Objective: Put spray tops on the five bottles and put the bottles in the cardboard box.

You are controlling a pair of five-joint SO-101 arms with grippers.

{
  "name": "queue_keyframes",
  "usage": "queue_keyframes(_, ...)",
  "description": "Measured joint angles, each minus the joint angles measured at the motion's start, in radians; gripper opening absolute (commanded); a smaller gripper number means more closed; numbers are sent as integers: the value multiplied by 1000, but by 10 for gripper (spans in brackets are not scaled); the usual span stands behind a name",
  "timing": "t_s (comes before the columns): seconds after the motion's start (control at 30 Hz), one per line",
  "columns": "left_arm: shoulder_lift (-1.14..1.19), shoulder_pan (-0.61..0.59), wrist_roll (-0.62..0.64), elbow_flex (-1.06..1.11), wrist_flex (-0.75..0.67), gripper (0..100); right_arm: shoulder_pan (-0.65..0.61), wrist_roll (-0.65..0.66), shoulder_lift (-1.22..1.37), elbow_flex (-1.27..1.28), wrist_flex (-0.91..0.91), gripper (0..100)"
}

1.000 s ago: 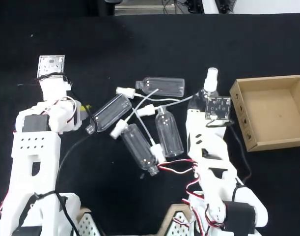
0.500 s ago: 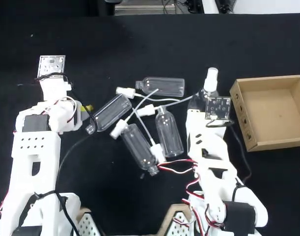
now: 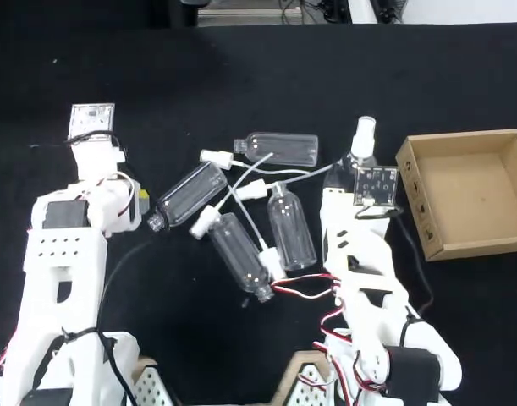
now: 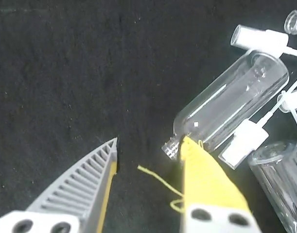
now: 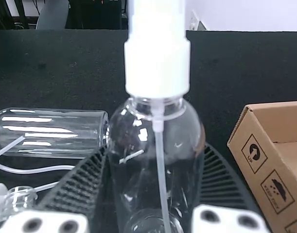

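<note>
In the left wrist view my left gripper [image 4: 149, 141] is open just above the cloth, its yellow finger [image 4: 201, 174] right beside the uncapped neck of a clear bottle [image 4: 231, 104] lying on its side. In the high view this gripper [image 3: 144, 205] sits at that bottle's [image 3: 190, 193] neck end. My right gripper [image 5: 155, 162] is part open around an upright bottle [image 5: 155, 141] fitted with a white spray top [image 5: 157, 53]; the same bottle [image 3: 362, 144] stands left of the cardboard box [image 3: 470, 194]. Three more bottles [image 3: 279, 148] [image 3: 290, 224] [image 3: 237, 249] lie between the arms.
Loose white spray tops [image 3: 216, 156] [image 3: 251, 188] [image 3: 203, 222] [image 3: 271, 258] with thin tubes lie tangled among the lying bottles. The box [image 5: 274, 145] is open on top. A black cloth [image 3: 241, 76] covers the table, with free room at the back.
My left arm has moved slightly down, bringing its gripper closer to the lying bottle's neck. The right arm and its bottle have stayed still.
</note>
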Motion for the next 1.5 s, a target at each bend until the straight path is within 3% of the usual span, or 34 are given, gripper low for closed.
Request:
queue_keyframes(0.37, 0, 2, 57, 94, -51, 197, 0, 0, 0, 0, 0, 198)
queue_keyframes(0.53, 0, 2, 66, 123, -101, 197, 0, 0, 0, 9, 0, 283)
queue_keyframes(1.03, 0, 2, 69, 123, -109, 197, 0, 0, -2, 25, 0, 286)
queue_keyframes(1.23, 0, 2, 69, 123, -109, 197, 0, 0, -2, 25, 0, 142)
queue_keyframes(1.3, 0, 2, 69, 123, -109, 197, 12, 0, -21, 25, 0, 156)
queue_keyframes(1.4, 0, 2, 71, 123, -109, 197, 40, 0, -101, -31, 98, 211)
queue_keyframes(1.5, 0, 2, 71, 123, -109, 197, 40, 0, -198, -218, 411, 237)
